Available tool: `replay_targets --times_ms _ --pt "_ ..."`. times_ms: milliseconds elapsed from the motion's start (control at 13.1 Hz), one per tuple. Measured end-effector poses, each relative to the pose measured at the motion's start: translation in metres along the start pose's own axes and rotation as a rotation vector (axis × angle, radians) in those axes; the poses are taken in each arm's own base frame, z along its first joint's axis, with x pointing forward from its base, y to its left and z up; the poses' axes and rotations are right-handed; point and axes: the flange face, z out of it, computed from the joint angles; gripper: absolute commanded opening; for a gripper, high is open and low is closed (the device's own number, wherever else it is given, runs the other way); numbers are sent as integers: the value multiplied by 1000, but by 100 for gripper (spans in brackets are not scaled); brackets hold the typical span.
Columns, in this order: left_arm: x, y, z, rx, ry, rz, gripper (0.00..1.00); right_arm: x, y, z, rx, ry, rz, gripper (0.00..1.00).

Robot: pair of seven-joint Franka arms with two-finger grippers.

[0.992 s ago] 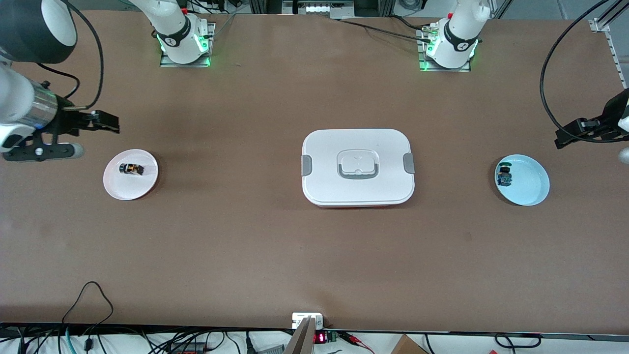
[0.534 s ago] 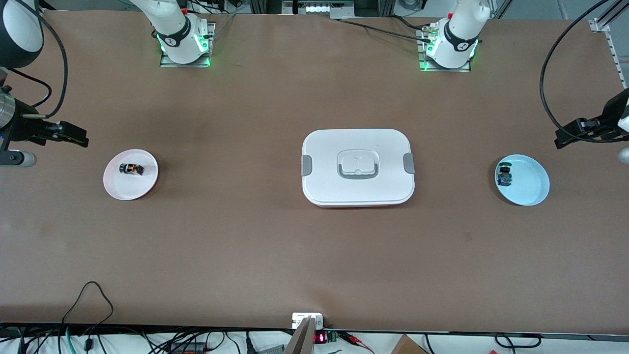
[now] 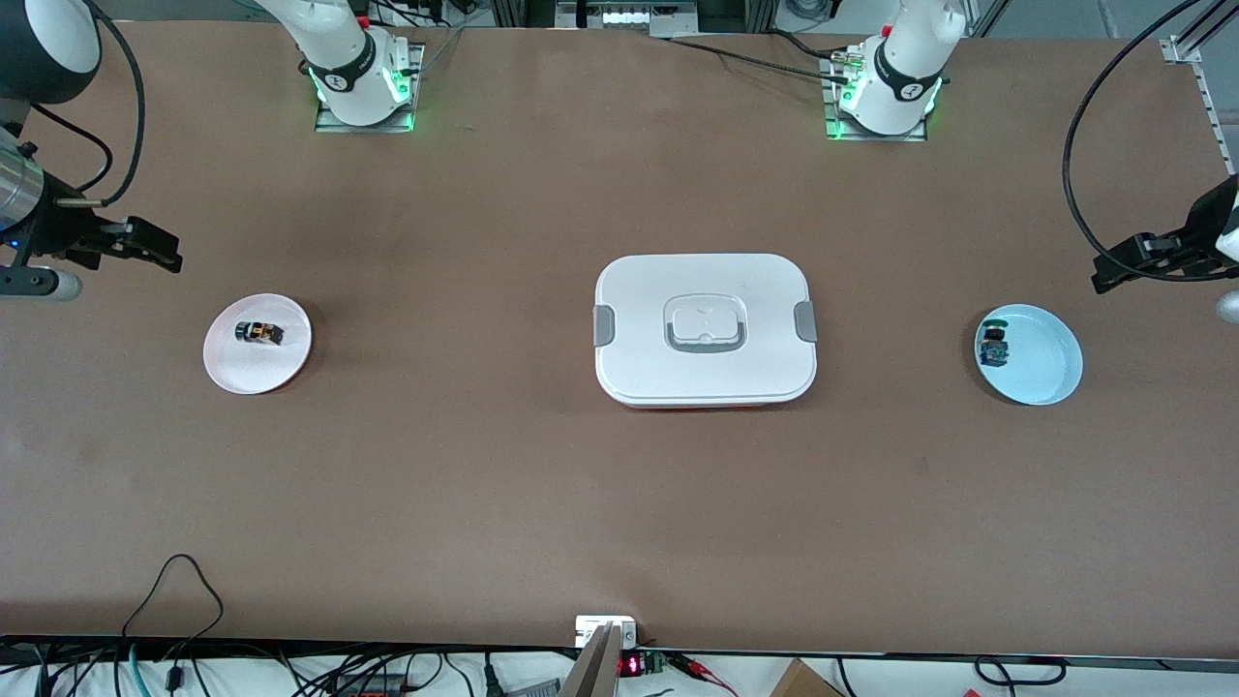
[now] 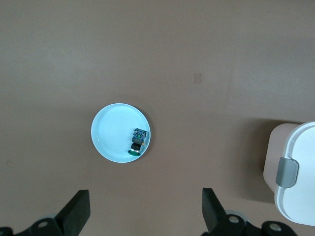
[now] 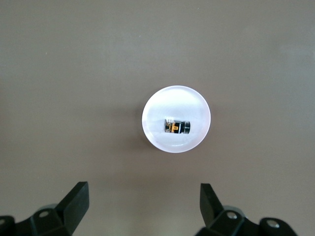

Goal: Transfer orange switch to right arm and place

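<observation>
The orange switch (image 3: 258, 333) lies on its side on a small white plate (image 3: 263, 374) toward the right arm's end of the table. It also shows in the right wrist view (image 5: 177, 127), on the plate (image 5: 174, 104). My right gripper (image 3: 161, 250) is open and empty, high over bare table beside that plate; its jaws (image 5: 142, 191) stand wide apart. My left gripper (image 3: 1105, 275) is open and empty, waiting over bare table by a light blue plate (image 3: 1045, 366); its jaws (image 4: 146, 195) stand wide apart.
A switch with a blue block and green cap (image 3: 992, 348) lies on the light blue plate (image 4: 110, 132), also in the left wrist view (image 4: 138, 141). A white lidded box (image 3: 705, 329) with grey clips stands mid-table. Cables run along the table edge nearest the camera.
My right gripper has drawn away from the white plate toward the right arm's end of the table, then shifted slightly back. The left arm has not moved.
</observation>
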Motion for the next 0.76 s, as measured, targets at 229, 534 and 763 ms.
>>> replay_targets --times_ms 229,534,763 --pt "0 0 0 0 0 0 100 -1 -7 -1 -1 -3 -13 100" --pt "0 -1 0 0 0 -1 100 -2 -6 -2 0 -9 -12 100" --pt "0 -1 0 0 0 -1 100 0 -5 -17 0 22 -9 100"
